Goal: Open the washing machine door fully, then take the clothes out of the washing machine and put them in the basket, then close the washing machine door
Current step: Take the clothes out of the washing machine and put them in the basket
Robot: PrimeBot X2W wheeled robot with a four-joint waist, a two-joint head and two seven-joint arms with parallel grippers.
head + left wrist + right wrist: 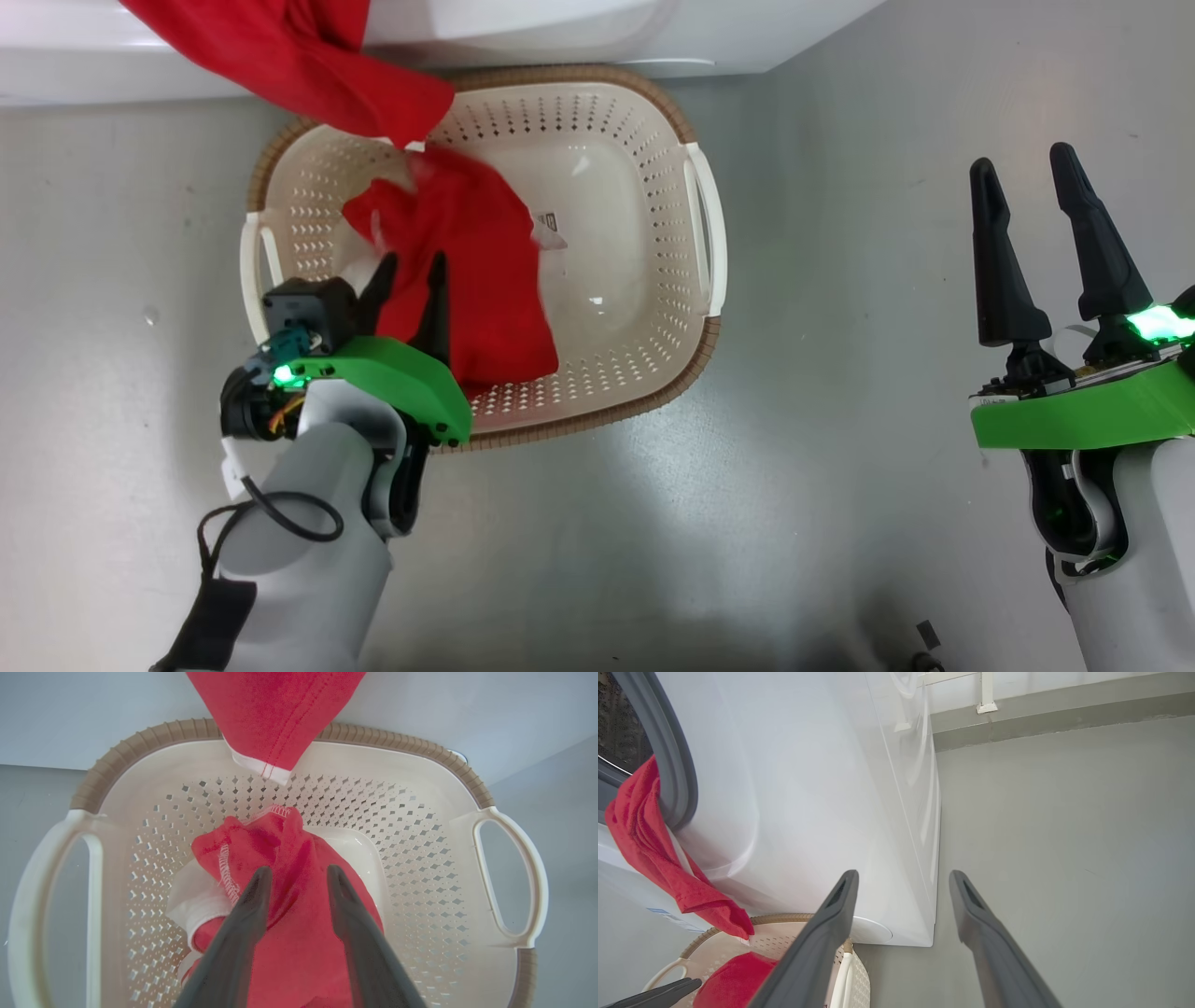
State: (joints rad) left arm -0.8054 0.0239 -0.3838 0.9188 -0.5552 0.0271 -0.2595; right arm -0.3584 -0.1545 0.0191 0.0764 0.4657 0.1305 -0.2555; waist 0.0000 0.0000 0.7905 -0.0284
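Unloading step: left gripper (412, 259) above the basket (644, 308), jaws parted over a red garment (485, 271) lying inside. A second garment (327, 65) hangs from the washing machine (560, 28) over the basket's rim and probably calls for the next grasp. Right gripper (1021, 161) jaws spread, empty.

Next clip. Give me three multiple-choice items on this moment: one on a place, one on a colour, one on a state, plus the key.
1. Where does the hanging red garment come from?
A. the opening of the washing machine
B. a wall hook
C. a shelf

2. What colour is the rim of the basket?
A. blue
B. brown
C. black

3. How is the right gripper?
A. shut on cloth
B. shut on a handle
C. open, empty

Key: 1 A, it trails out past the grey gasket. 2 B, a brown woven-look band. 3 C, its fingers stand wide apart over the floor.
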